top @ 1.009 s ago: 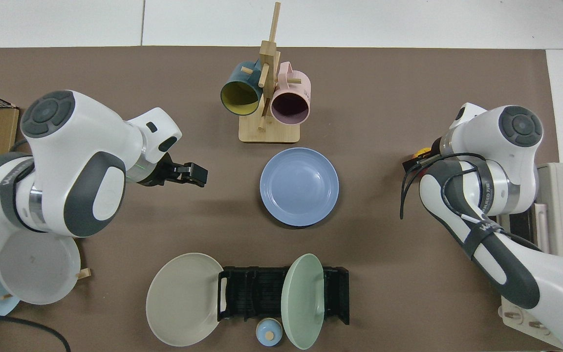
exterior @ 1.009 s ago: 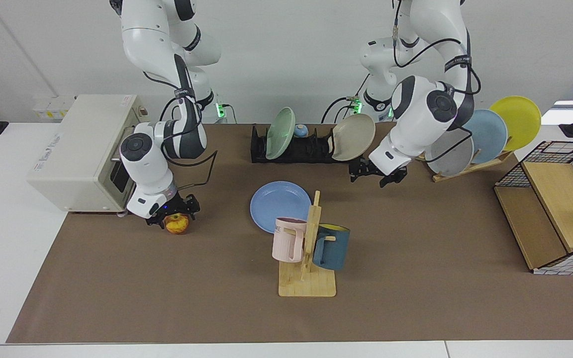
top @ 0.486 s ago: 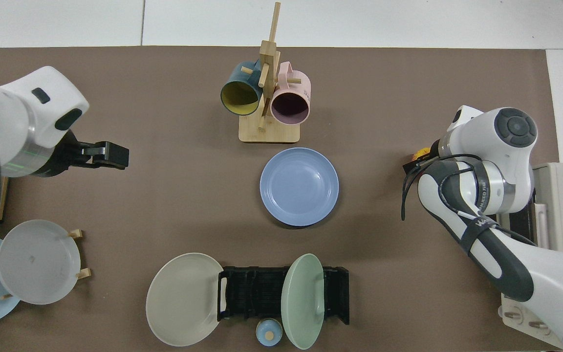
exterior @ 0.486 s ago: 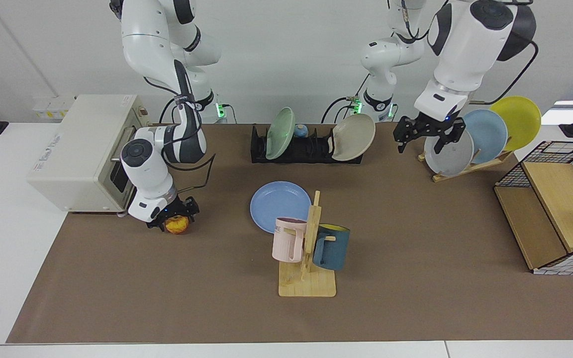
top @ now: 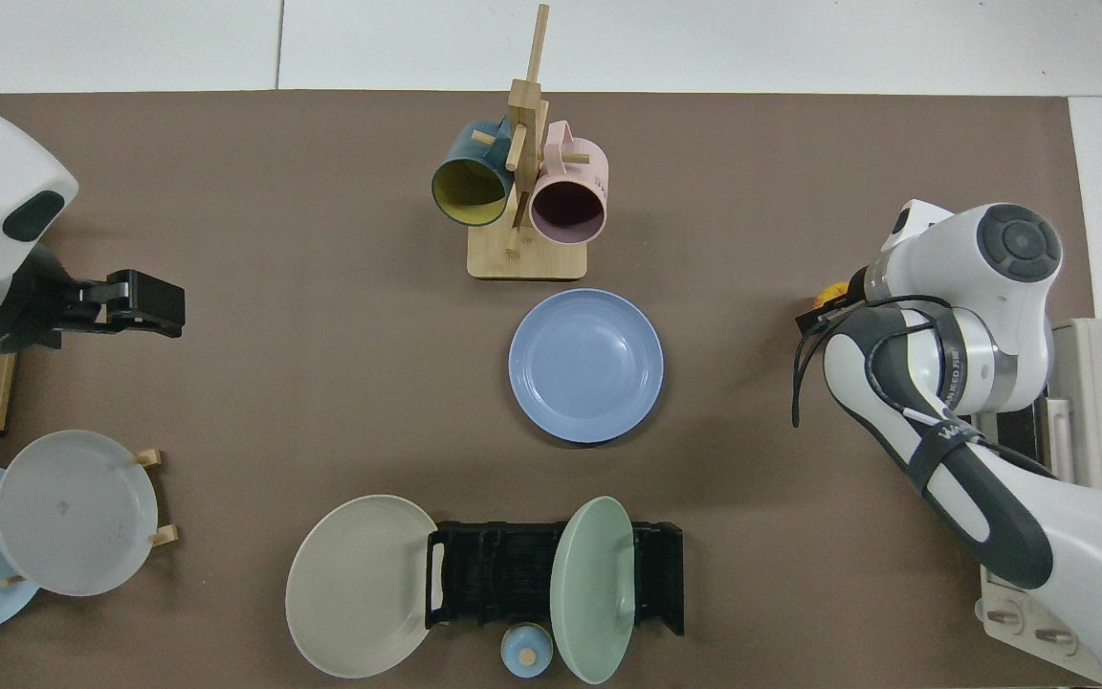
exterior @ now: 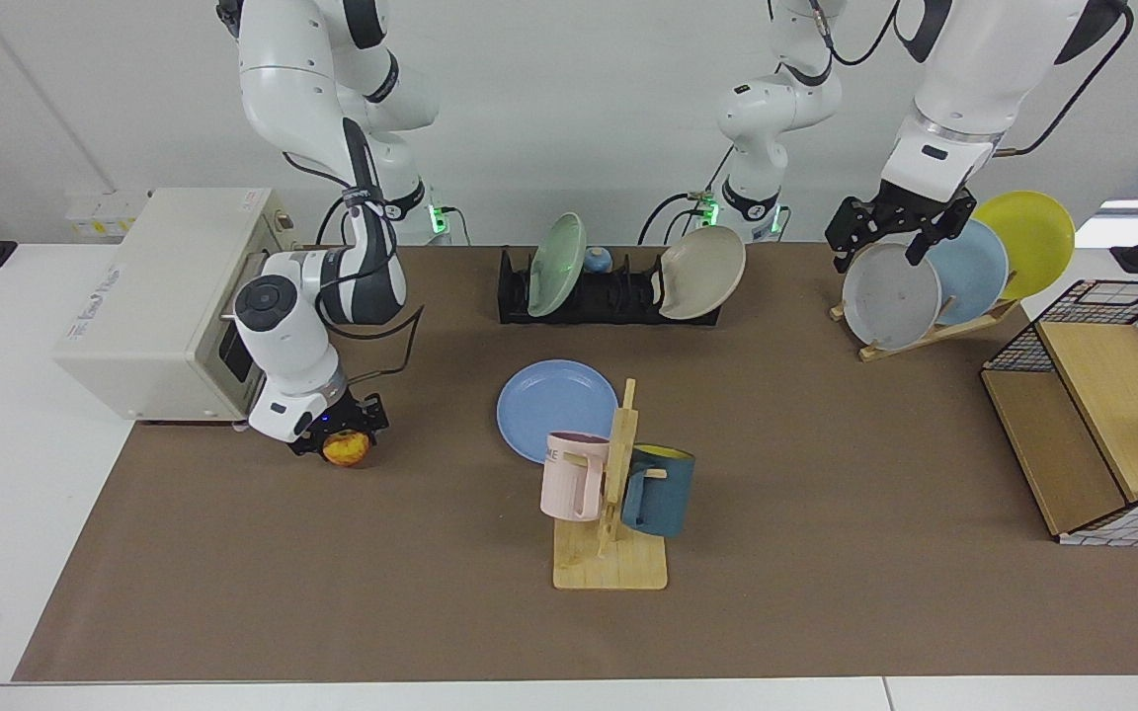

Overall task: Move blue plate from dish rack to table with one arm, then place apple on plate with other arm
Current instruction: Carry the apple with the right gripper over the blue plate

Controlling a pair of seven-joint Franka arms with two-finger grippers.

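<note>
The blue plate [exterior: 557, 397] [top: 585, 366] lies flat on the brown table [exterior: 826, 513], in front of the black dish rack [exterior: 618, 296] [top: 513, 574]. The rack holds a pale green plate and a beige plate. The apple [exterior: 346, 450] [top: 834, 292] sits low at the table's side near the oven. My right gripper [exterior: 342, 439] is shut on the apple, its fingers on either side; in the top view the wrist hides most of the fruit. My left gripper [exterior: 890, 232] [top: 161, 311] hangs open and holds nothing, raised above the wooden plate stand.
A wooden mug tree [exterior: 611, 494] with a pink and a dark blue mug stands just in front of the blue plate. A white oven [exterior: 164, 296] is beside the right arm. The wooden stand [exterior: 925, 331] holds grey, sky-blue and yellow plates. A wire basket [exterior: 1102, 415] stands beyond it.
The left arm has risen and swung from near the rack to above the wooden stand, gripper still open. The right gripper has shifted slightly with the apple.
</note>
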